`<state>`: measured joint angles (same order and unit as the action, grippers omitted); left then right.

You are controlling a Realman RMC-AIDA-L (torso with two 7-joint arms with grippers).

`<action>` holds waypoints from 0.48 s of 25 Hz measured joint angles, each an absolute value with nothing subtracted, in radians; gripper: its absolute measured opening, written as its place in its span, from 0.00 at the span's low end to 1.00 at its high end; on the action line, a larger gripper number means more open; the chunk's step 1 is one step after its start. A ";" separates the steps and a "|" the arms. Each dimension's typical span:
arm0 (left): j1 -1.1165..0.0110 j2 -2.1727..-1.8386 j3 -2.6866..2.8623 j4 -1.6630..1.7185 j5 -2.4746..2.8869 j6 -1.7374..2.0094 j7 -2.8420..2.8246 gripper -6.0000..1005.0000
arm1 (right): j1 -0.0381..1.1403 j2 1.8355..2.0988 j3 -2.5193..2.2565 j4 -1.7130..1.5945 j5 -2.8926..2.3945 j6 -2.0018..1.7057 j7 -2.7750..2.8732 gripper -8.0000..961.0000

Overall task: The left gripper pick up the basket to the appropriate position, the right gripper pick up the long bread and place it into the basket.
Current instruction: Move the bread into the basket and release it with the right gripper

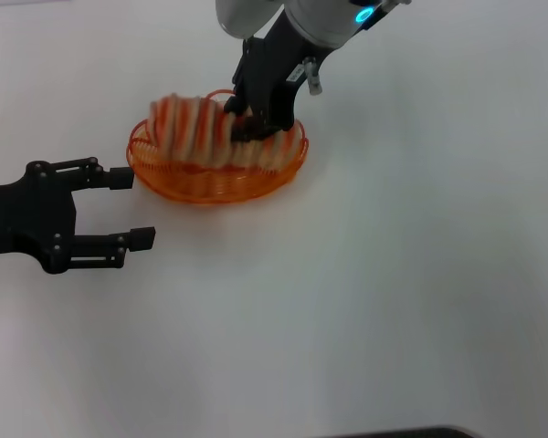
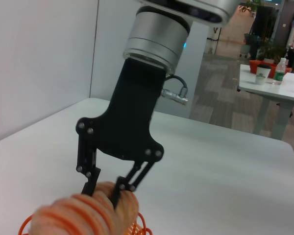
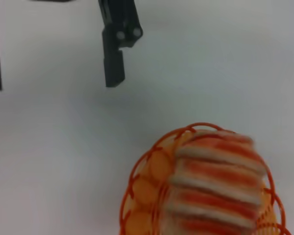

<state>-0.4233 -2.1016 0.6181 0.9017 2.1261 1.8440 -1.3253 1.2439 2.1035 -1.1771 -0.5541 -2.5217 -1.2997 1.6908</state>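
The orange wire basket (image 1: 164, 173) rests on the white table, upper middle of the head view. The long bread (image 1: 196, 132), tan with orange-red stripes, lies tilted across the basket, its left end raised above the rim. My right gripper (image 1: 247, 123) comes down from above and is opening to let go of the bread's right end; the left wrist view shows its fingers (image 2: 90, 183) at the loaf (image 2: 78, 215). My left gripper (image 1: 132, 208) stands open just left of the basket, one fingertip near the rim, holding nothing. The right wrist view shows the bread (image 3: 215, 186) over the basket (image 3: 137, 171).
White tabletop (image 1: 365, 292) spreads to the right and front of the basket. A dark edge (image 1: 393, 431) shows at the table's near side. Beyond the table, the left wrist view shows another table (image 2: 274, 88) with cups and a bottle.
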 joint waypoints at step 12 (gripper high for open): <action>-0.423 -2.102 0.618 0.893 2.126 1.840 -1.322 0.81 | 1.230 2.101 -1.188 -0.564 -2.505 -1.294 1.714 0.59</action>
<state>-0.4229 -2.1016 0.6182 0.8927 2.1261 1.8403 -1.3225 1.2304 2.1010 -1.1881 -0.5641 -2.5045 -1.2936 1.7140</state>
